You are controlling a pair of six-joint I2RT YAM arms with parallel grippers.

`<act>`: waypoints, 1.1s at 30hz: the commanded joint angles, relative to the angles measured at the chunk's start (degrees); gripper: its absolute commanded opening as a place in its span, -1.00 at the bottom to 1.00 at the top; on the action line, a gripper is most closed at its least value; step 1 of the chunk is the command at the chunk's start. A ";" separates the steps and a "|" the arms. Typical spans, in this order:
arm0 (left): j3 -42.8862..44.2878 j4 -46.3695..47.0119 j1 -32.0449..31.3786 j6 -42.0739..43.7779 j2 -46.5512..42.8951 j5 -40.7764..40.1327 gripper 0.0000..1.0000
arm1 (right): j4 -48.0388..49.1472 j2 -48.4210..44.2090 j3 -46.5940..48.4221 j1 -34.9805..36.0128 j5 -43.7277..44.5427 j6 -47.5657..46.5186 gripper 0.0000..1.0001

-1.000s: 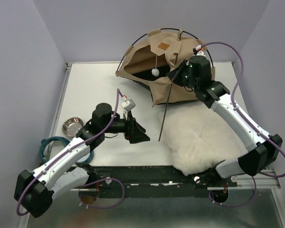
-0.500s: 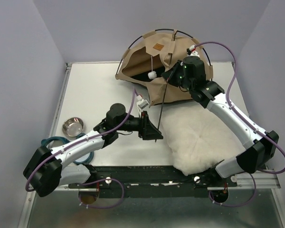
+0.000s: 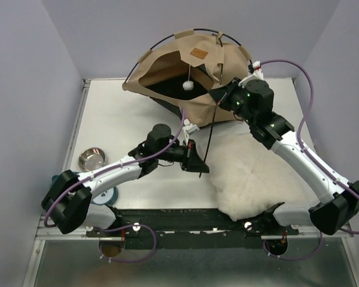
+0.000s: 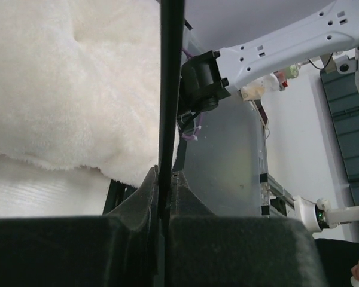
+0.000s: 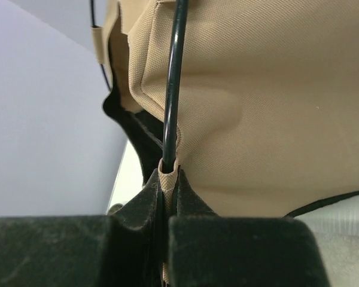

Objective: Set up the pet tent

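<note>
Overhead view of a white desk [image 3: 113, 119] with two robot arms reaching in from the bottom edge. The pet tent [image 3: 173, 63], tan fabric with a dark opening, sits at the upper centre of the frame, at the desk's far edge. Thin black poles arch over it, and a white pom-pom [image 3: 188, 85] hangs in the opening. A straight black pole [image 3: 208, 140] runs from the tent's lower right side down toward the centre of the frame. The left fingers [image 3: 198, 167] are pressed together on this pole's lower end, just beside a white fluffy cushion [image 3: 257, 173] that fills the lower right. The right fingers [image 3: 218, 95] are pinched closed on the tent's fabric sleeve where the pole enters it, right of the opening. A steel bowl [image 3: 91, 159] sits at the left edge.
</note>
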 commanded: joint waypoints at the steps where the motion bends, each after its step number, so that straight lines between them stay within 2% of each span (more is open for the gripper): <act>1: 8.45 10.38 4.96 2.53 1.24 -8.46 -1.00 | -5.98 -3.07 -6.47 4.01 -10.26 0.23 -0.85; 3: 10.04 10.99 6.01 1.83 2.38 -8.55 -1.00 | -5.63 -3.87 -8.41 4.27 -11.05 0.49 -0.83; 7: 13.38 11.43 7.16 1.04 3.88 -8.02 -1.00 | -4.58 -5.27 -11.92 4.89 -12.54 0.75 -0.67; 14: 14.44 12.57 7.69 -1.77 4.15 -8.01 -1.00 | -2.03 -6.51 -15.44 5.15 -16.05 0.40 -0.63; 19: 16.10 11.44 8.13 0.24 4.50 -10.91 -1.00 | -0.62 -7.38 -18.08 8.05 -20.18 -0.21 -0.55; 21: 17.07 10.82 8.92 0.25 4.94 -11.09 -1.00 | -0.62 -7.74 -18.26 8.84 -20.72 -1.35 -0.55; 24: 17.95 10.38 10.32 -1.59 4.76 -10.13 -1.00 | -2.28 -8.00 -16.34 8.76 -19.67 -5.72 -0.37; 26: 17.69 10.46 11.03 -2.74 4.33 -8.73 -1.00 | -3.08 -8.09 -14.58 8.76 -18.87 -8.73 -0.37; 29: 16.38 11.60 11.47 -3.71 3.36 -7.14 -1.00 | -3.96 -7.74 -12.55 8.14 -22.54 -12.42 -0.42; 31: 15.76 12.57 12.08 -4.84 3.18 -5.39 -1.00 | -3.78 -7.48 -11.93 7.70 -26.85 -13.48 -0.57; 33: 15.32 15.03 12.52 -6.60 3.27 -2.41 -1.00 | -2.03 -7.04 -12.28 7.61 -31.33 -12.96 -0.87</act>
